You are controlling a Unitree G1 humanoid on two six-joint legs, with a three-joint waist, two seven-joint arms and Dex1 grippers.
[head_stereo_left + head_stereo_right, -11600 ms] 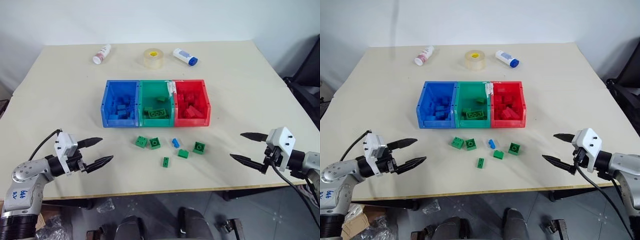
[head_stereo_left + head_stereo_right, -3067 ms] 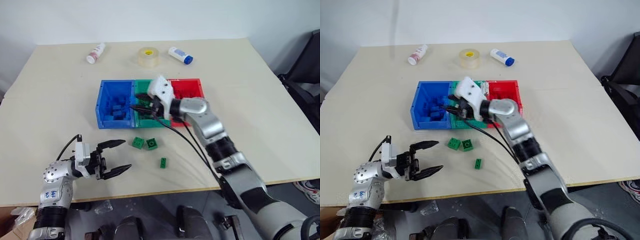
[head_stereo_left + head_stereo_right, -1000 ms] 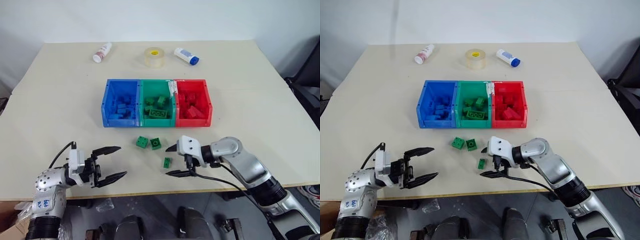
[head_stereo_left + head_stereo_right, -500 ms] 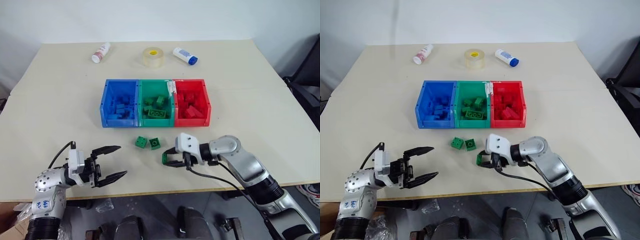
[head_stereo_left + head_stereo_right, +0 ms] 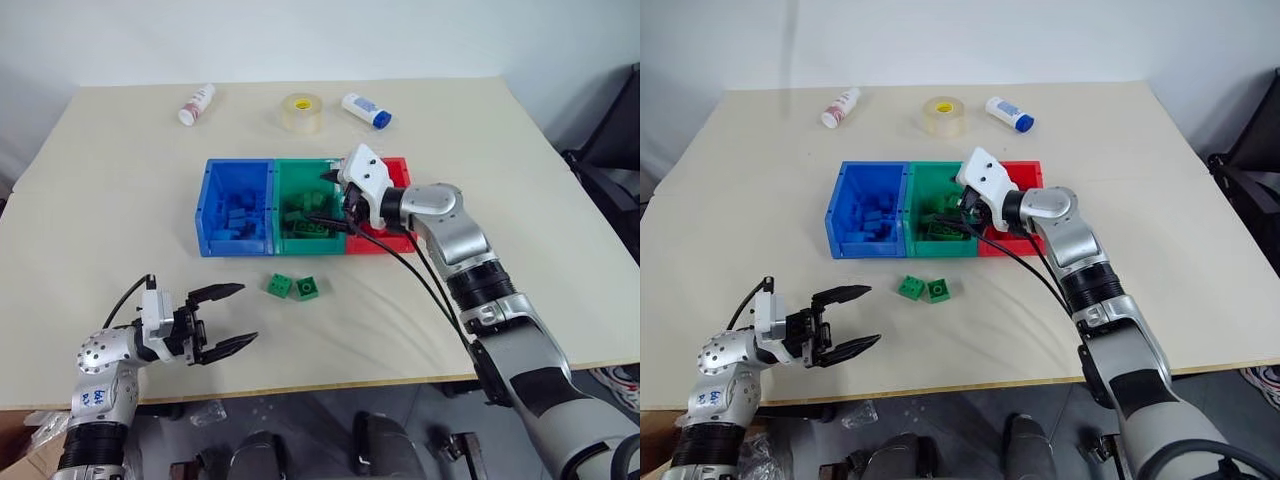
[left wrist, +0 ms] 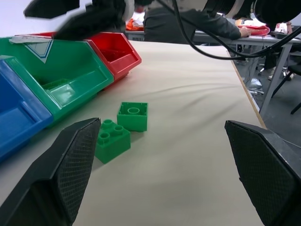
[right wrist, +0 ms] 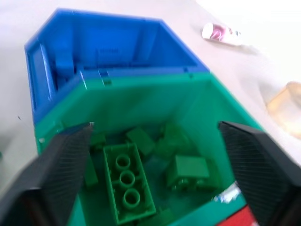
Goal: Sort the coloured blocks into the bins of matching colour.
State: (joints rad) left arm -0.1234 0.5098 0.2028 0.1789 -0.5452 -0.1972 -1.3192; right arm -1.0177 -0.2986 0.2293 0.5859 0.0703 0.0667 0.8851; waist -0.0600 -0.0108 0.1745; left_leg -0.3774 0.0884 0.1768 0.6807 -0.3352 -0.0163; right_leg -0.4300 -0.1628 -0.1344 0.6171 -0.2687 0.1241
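Since small green block was lifted from table (image 5: 560, 260), right gripper (image 5: 333, 201) is seen spread empty over green bin (image 5: 283, 186); block judged dropped in; two green blocks (image 5: 293, 287) left; left gripper (image 5: 228, 317) agape, idle.

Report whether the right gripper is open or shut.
Open: the right gripper hangs over the green bin, fingers spread, nothing between them.

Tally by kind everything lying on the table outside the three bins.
Green blocks: 2
White bottles: 2
Tape roll: 1
Total: 5
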